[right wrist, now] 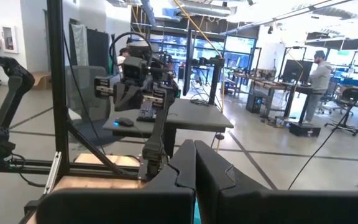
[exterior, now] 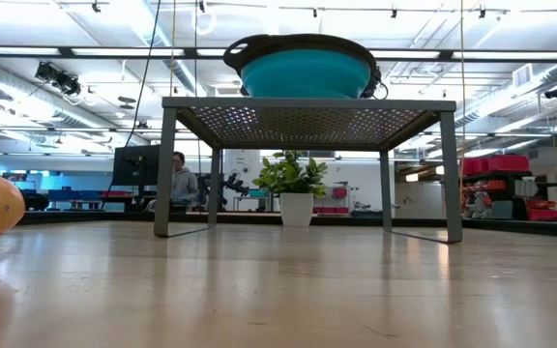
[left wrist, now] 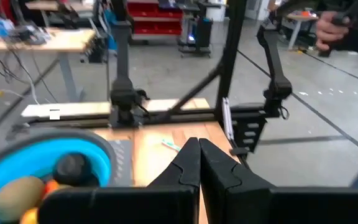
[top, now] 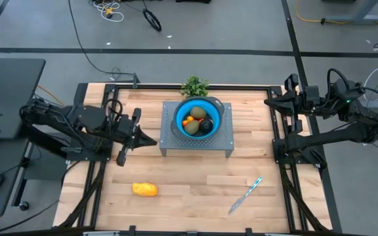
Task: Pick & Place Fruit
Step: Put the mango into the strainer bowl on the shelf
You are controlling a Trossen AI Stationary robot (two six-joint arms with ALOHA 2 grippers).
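A blue bowl [top: 199, 118] stands on a grey perforated metal stand [top: 176, 141] at the table's middle far side. It holds small orange rounds [top: 188, 122], olive-brown ovals [top: 196, 113] and a near-black round [top: 207, 126]. A yellow-orange oblong fruit [top: 145, 189] lies on the wooden table, near left. My left gripper [top: 153, 141] is shut and empty, held above the table just left of the stand. At the far right edge, my right gripper [top: 271, 102] is shut and empty, raised.
A silver knife with a light-blue handle [top: 246, 195] lies on the table at the near right. A green leafy plant [top: 194, 86] stands behind the bowl at the far edge. Black frame rails border the table. People show in the room beyond.
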